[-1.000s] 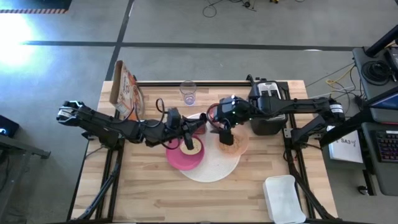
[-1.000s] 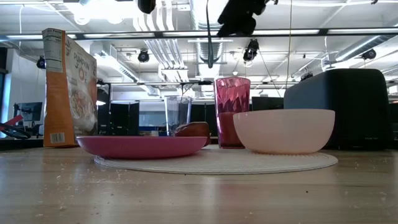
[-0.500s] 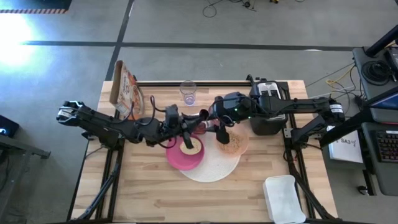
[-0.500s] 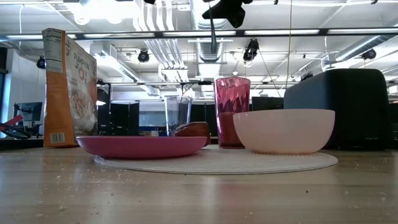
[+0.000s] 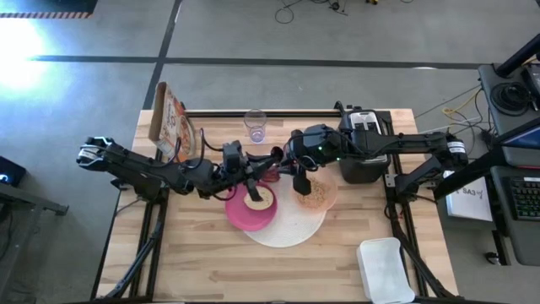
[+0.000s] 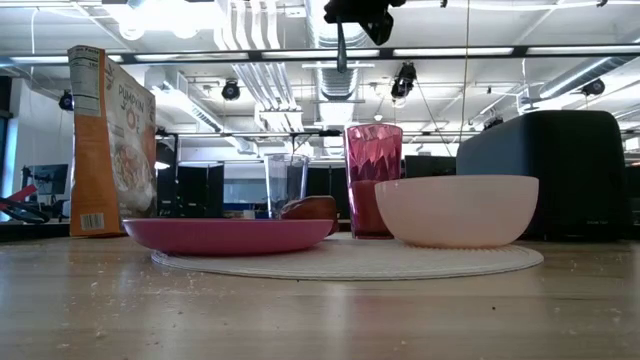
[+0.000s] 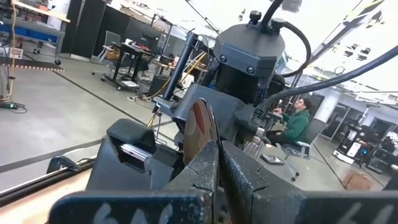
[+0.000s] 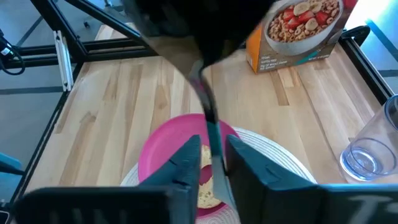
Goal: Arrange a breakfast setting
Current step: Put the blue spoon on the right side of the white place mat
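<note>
overhead, we see the desk [image 5: 211, 262] with our two arms meeting above its middle. on it lies the mat [image 5: 291, 228], and the plate [image 5: 245, 215] sits on the mat's left part with a pale food piece in it. the bowl [image 5: 319, 196] rests on the mat's right part. a black box [image 5: 364, 156] stands at the right rear of the desk, a white tray [image 5: 384, 270] at the front right corner. the cereal box [image 5: 169, 122] stands upright at the rear left, well apart from the mat. the cup [image 6: 373, 180] stands behind the bowl in the level view, and the glass [image 5: 255, 127] stands near the rear edge, apart from the mat.

our left claw [image 5: 251, 179] hangs above the plate's rear edge, pinched tight on the spoon [image 8: 208, 124]. the spoon is held in the air between the two claws, above the plate. our right claw [image 8: 213, 158] is just beside the left one, over the gap between plate and bowl; its fingers [image 8: 189, 155] stand narrow on either side of the spoon's handle, and we cannot tell whether they press it.
</note>
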Robot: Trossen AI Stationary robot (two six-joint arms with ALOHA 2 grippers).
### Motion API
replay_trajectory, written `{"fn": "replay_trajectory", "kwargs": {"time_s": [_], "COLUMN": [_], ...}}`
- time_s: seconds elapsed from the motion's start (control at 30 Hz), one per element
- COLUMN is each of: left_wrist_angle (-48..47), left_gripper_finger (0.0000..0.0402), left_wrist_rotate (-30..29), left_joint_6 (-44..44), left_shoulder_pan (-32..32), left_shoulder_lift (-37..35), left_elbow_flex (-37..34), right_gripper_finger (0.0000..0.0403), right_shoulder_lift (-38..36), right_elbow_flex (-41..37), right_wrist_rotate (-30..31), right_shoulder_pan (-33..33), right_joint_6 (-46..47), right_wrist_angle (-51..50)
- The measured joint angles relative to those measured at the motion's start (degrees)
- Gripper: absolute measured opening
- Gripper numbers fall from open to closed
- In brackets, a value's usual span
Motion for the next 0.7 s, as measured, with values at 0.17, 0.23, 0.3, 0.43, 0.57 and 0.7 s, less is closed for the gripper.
{"fn": "replay_trajectory", "kwargs": {"time_s": [0.17,0.23,0.3,0.43,0.57,0.7], "left_wrist_angle": [0.15,0.21,0.19,-0.69,-3.21,-6.20], "left_gripper_finger": [0.0000,0.0000,0.0000,0.0000,0.0001,0.0001], "left_wrist_rotate": [0.23,0.23,0.30,1.16,1.26,1.67], "left_joint_6": [-0.10,-0.13,-0.02,1.10,1.31,1.29], "left_shoulder_pan": [0.04,0.01,0.03,0.00,-0.02,-0.07], "left_shoulder_lift": [0.00,0.00,0.00,0.00,-0.35,-1.14], "left_elbow_flex": [0.00,0.00,0.00,0.00,0.03,0.07], "right_gripper_finger": [0.0016,0.0015,0.0014,0.0013,0.0012,0.0011], "right_shoulder_lift": [0.00,0.02,0.02,0.02,-0.02,-0.35], "right_elbow_flex": [0.00,-0.02,-0.02,-0.05,-0.11,-0.11], "right_wrist_rotate": [-0.13,-0.25,-0.24,-0.42,-0.39,-0.42], "right_shoulder_pan": [0.02,0.03,0.02,0.02,0.02,0.02], "right_joint_6": [-0.26,-0.25,-0.24,-0.24,-0.26,-0.47], "right_wrist_angle": [0.02,0.04,0.03,-0.23,-0.82,-2.16]}}
